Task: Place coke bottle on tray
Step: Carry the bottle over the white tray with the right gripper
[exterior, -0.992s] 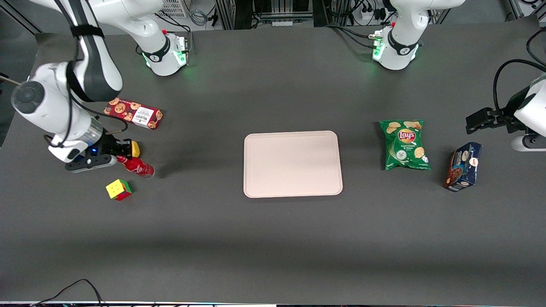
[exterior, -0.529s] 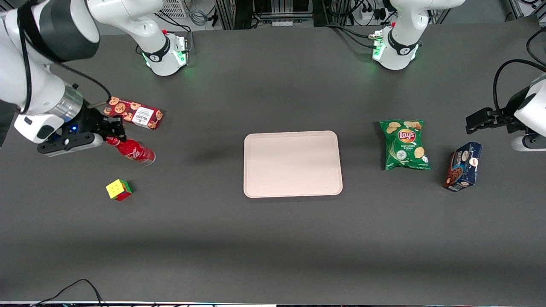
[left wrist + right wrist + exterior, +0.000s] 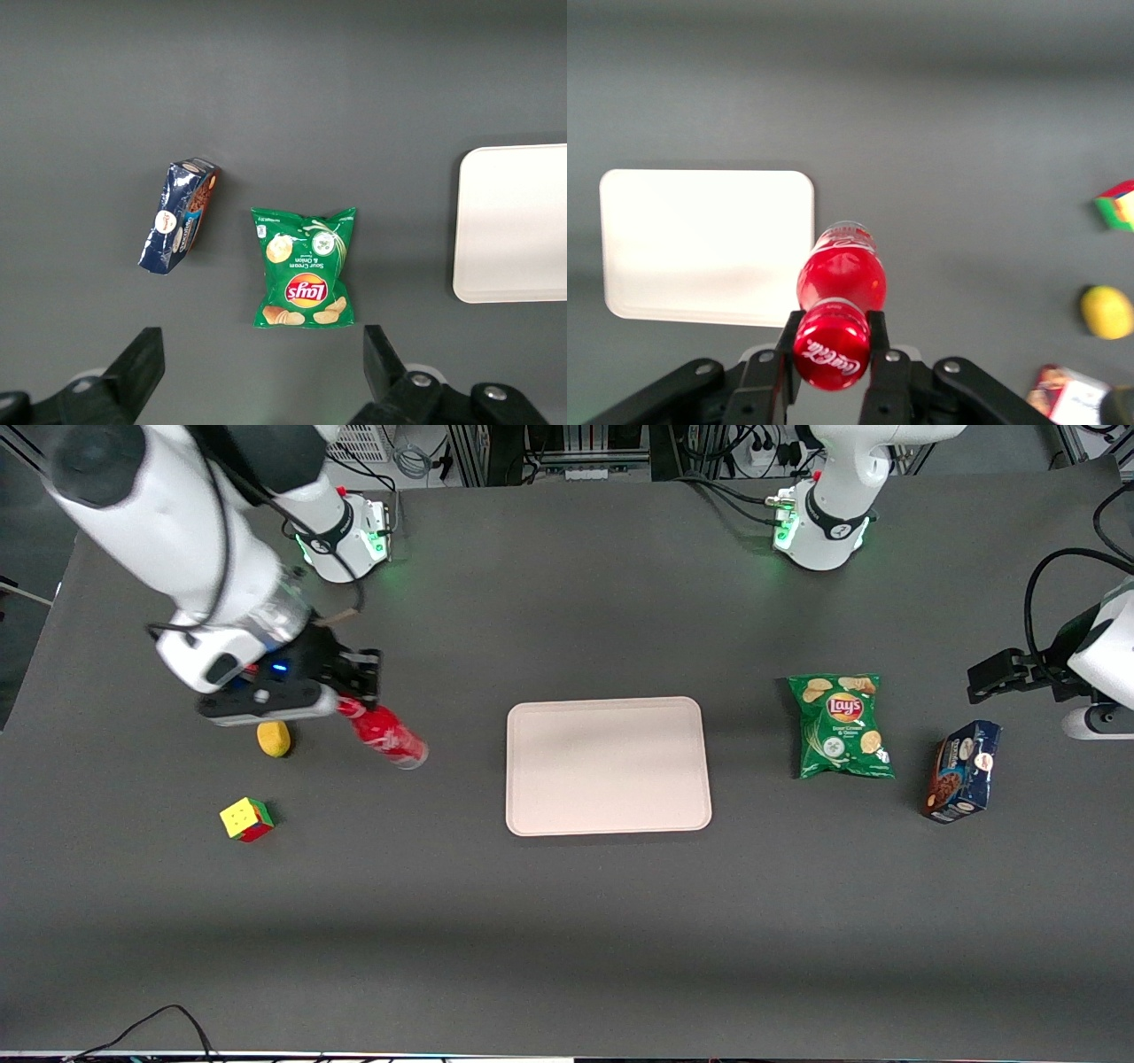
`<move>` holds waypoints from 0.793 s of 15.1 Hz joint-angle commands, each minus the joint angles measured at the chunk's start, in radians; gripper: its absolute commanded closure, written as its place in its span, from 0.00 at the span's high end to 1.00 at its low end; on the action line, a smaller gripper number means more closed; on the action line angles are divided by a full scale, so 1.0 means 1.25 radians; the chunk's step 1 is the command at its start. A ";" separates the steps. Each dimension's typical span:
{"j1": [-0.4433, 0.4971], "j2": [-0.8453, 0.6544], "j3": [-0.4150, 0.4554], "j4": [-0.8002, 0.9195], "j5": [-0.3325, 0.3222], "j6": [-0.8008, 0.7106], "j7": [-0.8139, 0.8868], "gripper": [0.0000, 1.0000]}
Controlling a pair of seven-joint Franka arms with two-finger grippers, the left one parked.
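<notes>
My right gripper [image 3: 354, 691] is shut on the red cap end of the coke bottle [image 3: 387, 735] and holds it above the table, tilted, its clear base hanging toward the tray. The tray [image 3: 608, 765] is pale pink-beige, flat and bare, in the middle of the table; the bottle is a short way off it toward the working arm's end. In the right wrist view the black fingers [image 3: 786, 341] clamp the bottle's red cap [image 3: 831, 347], with the tray [image 3: 700, 239] beside the bottle [image 3: 842, 274]. The tray's edge also shows in the left wrist view [image 3: 514, 221].
A yellow lemon-like object [image 3: 273, 739] and a colour cube [image 3: 246, 819] lie toward the working arm's end. A green Lay's bag [image 3: 840, 724] and a dark blue cookie box [image 3: 964, 771] lie toward the parked arm's end. A red cookie box corner shows in the right wrist view [image 3: 1063, 397].
My gripper has lifted the coke bottle off the table and carried it toward the tray. The yellow object it hid half a second ago shows again, and the arm now hides the red cookie box.
</notes>
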 commanded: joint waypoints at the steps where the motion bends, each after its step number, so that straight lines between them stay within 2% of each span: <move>1: 0.085 0.176 0.004 0.174 -0.014 -0.026 0.155 0.00; 6: 0.158 0.305 0.009 0.226 -0.057 0.040 0.241 0.00; 8: 0.168 0.340 0.010 0.223 -0.071 0.071 0.270 0.00; 12: 0.168 0.372 0.018 0.168 -0.066 0.158 0.275 0.00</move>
